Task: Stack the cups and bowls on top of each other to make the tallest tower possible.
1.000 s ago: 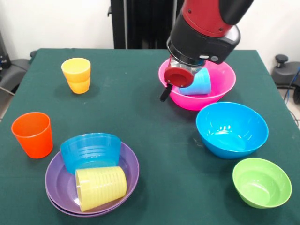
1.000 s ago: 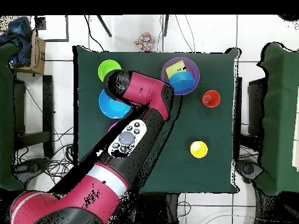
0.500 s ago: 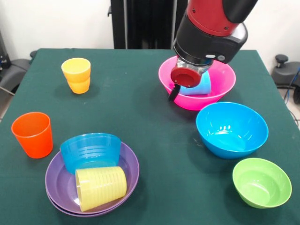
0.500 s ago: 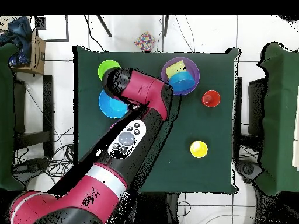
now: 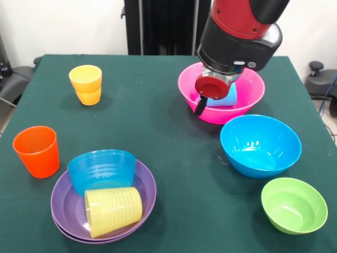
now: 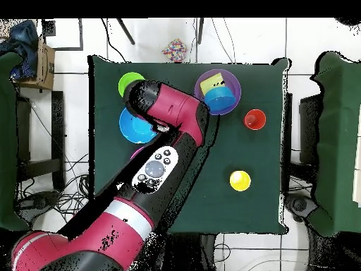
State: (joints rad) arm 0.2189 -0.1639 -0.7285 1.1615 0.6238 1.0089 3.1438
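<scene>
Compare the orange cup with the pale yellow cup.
Pose: the orange cup stands upright, mouth up; the pale yellow cup lies on its side.
Place: the orange cup sits on the bare table; the yellow cup lies in the purple bowls, beside the small blue bowl.
Surface: the orange cup is smooth; the yellow cup is ribbed.
Both are tapered tumblers, and neither is stacked.
</scene>
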